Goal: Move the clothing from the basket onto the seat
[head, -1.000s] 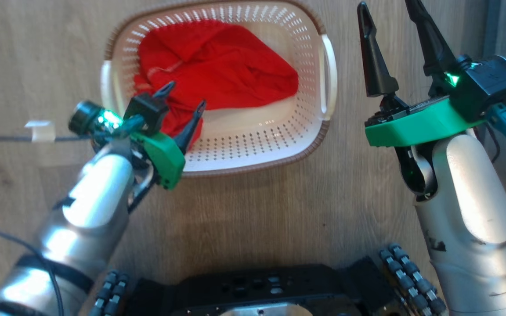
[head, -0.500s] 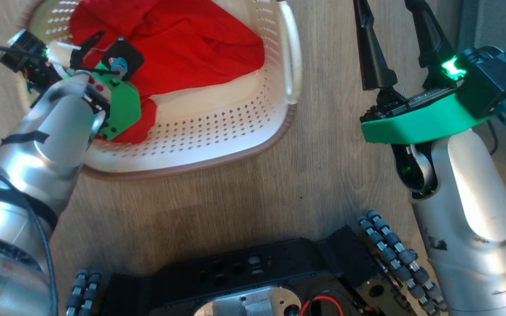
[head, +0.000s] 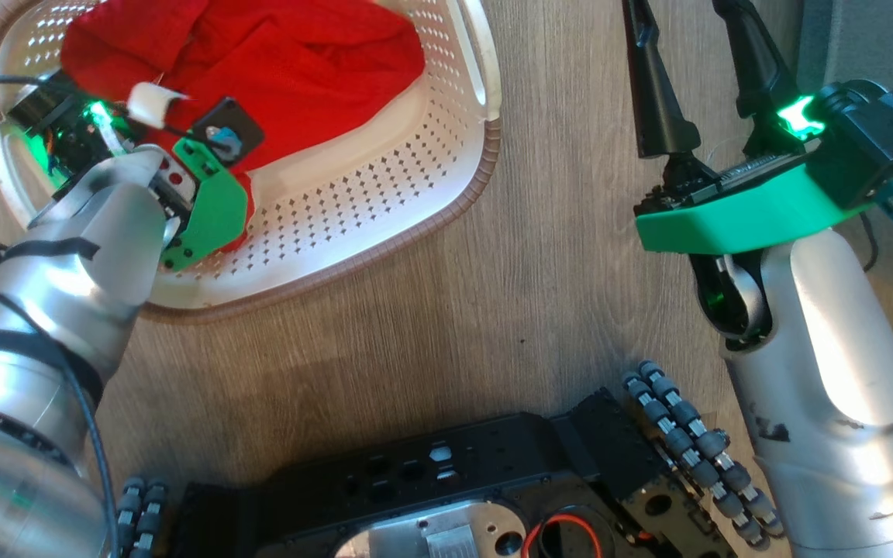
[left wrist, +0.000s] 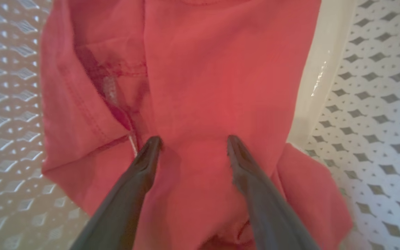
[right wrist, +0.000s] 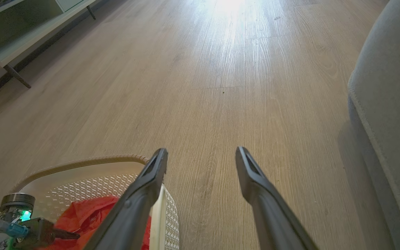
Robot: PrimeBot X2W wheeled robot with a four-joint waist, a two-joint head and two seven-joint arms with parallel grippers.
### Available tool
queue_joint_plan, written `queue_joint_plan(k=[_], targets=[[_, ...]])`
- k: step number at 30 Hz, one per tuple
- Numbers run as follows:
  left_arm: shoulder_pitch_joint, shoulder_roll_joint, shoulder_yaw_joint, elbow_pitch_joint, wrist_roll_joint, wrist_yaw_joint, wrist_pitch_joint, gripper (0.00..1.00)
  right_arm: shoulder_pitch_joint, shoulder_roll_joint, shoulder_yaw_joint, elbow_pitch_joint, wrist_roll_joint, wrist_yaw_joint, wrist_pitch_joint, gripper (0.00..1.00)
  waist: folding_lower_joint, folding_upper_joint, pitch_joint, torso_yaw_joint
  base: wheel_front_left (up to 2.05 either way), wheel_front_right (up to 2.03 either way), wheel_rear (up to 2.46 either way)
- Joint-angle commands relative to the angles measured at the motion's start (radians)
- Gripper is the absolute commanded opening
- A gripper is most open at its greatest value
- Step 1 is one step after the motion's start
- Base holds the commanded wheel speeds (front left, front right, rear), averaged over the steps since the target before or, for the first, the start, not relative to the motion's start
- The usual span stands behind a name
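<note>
The left claw [left wrist: 193, 139] stands wide, tips down on the clothing [left wrist: 221, 69] bunched right under it in the basket [left wrist: 377, 86]. I'd say this is the pick-up step: next it must close on a fold and lift. The right claw [right wrist: 201, 151] hangs wide and empty over the floor [right wrist: 221, 69], with the seat [right wrist: 387, 104] beyond to its right.
</note>
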Motion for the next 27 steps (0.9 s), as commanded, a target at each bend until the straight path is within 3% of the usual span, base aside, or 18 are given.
queue_joint_plan(k=[1, 9, 10, 11, 12, 13, 20, 27], targets=[[0.002, 0.02, -0.01, 0.007, 0.021, 0.001, 0.014, 1.0, 0.031, 0.009, 0.023, -0.032, 0.011, 0.0, -0.006, 1.0, 0.0, 0.0, 0.003, 0.0, 0.0, 0.0, 0.0], [0.0, 0.026, -0.078, 0.023, 0.071, 0.003, 0.084, 1.0, 0.032, 0.009, 0.025, -0.025, 0.02, 0.0, -0.006, 1.0, 0.0, 0.0, -0.001, -0.003, 0.0, 0.0, 0.0], [0.002, 0.028, -0.085, 0.024, 0.074, 0.002, 0.095, 0.92, 0.032, 0.009, 0.026, -0.025, 0.021, 0.0, -0.006, 1.0, 0.0, 0.0, -0.002, -0.004, 0.0, 0.0, 0.0], [0.004, 0.03, -0.088, 0.025, 0.075, 0.003, 0.104, 0.61, 0.031, 0.01, 0.027, -0.024, 0.023, 0.0, -0.006, 1.0, 0.0, 0.0, -0.004, -0.004, 0.0, 0.0, 0.0], [0.006, 0.031, -0.089, 0.026, 0.072, 0.002, 0.109, 0.05, 0.031, 0.01, 0.027, -0.024, 0.023, 0.0, -0.006, 1.0, 0.0, 0.0, -0.007, -0.005, 0.0, 0.0, 0.0], [0.007, 0.032, -0.09, 0.027, 0.071, 0.002, 0.113, 0.0, 0.03, 0.01, 0.028, -0.023, 0.024, 0.0, -0.006, 1.0, 0.0, 0.0, -0.009, -0.005, 0.0, 0.0, 0.0], [0.025, 0.019, -0.09, 0.03, 0.045, -0.005, 0.105, 0.0, 0.028, 0.01, 0.023, -0.013, 0.018, 0.0, -0.006, 1.0, 0.0, 0.0, -0.048, 0.002, 0.0, 0.0, 0.0], [0.057, -0.049, -0.065, 0.019, -0.01, -0.008, 0.009, 0.0, 0.035, 0.01, 0.001, 0.016, -0.003, 0.0, -0.006, 1.0, 0.0, 0.0, -0.144, 0.036, 0.0, 0.0, 0.0]])
